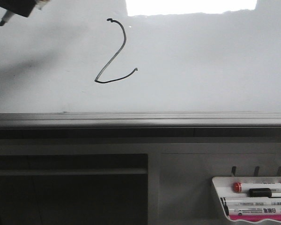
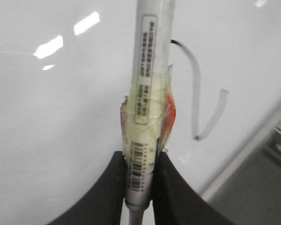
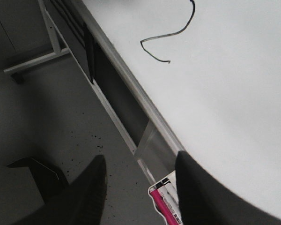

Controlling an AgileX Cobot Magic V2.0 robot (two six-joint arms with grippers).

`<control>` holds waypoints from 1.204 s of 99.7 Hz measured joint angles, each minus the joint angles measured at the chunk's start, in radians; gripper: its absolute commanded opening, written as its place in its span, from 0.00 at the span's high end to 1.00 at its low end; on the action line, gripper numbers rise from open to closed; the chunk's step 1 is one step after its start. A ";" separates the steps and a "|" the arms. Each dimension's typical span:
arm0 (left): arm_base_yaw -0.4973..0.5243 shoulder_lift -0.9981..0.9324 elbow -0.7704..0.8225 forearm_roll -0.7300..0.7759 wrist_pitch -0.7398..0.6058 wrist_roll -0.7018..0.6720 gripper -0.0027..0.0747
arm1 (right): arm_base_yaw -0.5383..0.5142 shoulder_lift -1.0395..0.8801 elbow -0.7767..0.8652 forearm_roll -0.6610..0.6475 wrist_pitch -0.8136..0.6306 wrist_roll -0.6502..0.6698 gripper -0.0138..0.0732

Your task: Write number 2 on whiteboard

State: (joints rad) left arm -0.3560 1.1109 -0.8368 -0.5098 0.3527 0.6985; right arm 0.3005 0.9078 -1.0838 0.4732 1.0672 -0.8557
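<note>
A thin black number 2 (image 1: pixel 113 54) with a small hooked top stands on the glossy pale whiteboard (image 1: pixel 201 61). Up in the board's far left corner, my left gripper (image 1: pixel 19 6) is shut on a white marker (image 1: pixel 4 19), whose dark tip points down-left, well to the left of the 2. In the left wrist view the gripper (image 2: pixel 139 187) clamps the taped, barcoded marker (image 2: pixel 150 70), with the number 2 (image 2: pixel 199 93) beside it. My right gripper (image 3: pixel 140 180) hangs open and empty below the board's rail; part of the number 2 (image 3: pixel 171 33) shows beyond it.
A grey metal rail (image 1: pixel 140 119) runs along the whiteboard's lower edge. A small white marker tray (image 1: pixel 225 180) with several markers hangs at the lower right, and the tray (image 3: pixel 165 180) lies between my right fingers in the wrist view. Dark floor lies below.
</note>
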 measured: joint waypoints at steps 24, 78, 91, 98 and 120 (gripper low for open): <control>0.073 0.015 0.095 -0.109 -0.310 -0.014 0.99 | -0.001 -0.014 0.082 -0.002 -0.050 0.002 0.50; 0.160 0.103 0.101 -0.169 -0.368 -0.014 0.99 | -0.001 -0.014 0.096 -0.002 -0.078 0.005 0.50; 0.162 0.101 0.101 -0.169 -0.364 -0.014 0.97 | -0.001 -0.014 0.096 -0.002 -0.079 0.005 0.50; 0.163 0.101 0.101 -0.169 -0.353 -0.014 0.89 | -0.001 -0.014 0.096 -0.002 -0.079 0.005 0.50; 0.163 0.101 0.101 -0.169 -0.328 -0.014 0.53 | -0.001 -0.014 0.096 -0.002 -0.083 0.005 0.50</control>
State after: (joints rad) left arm -0.1931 1.2122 -0.7359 -0.6789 0.0248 0.6845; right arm 0.2990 0.8933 -0.9874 0.4709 0.9839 -0.8511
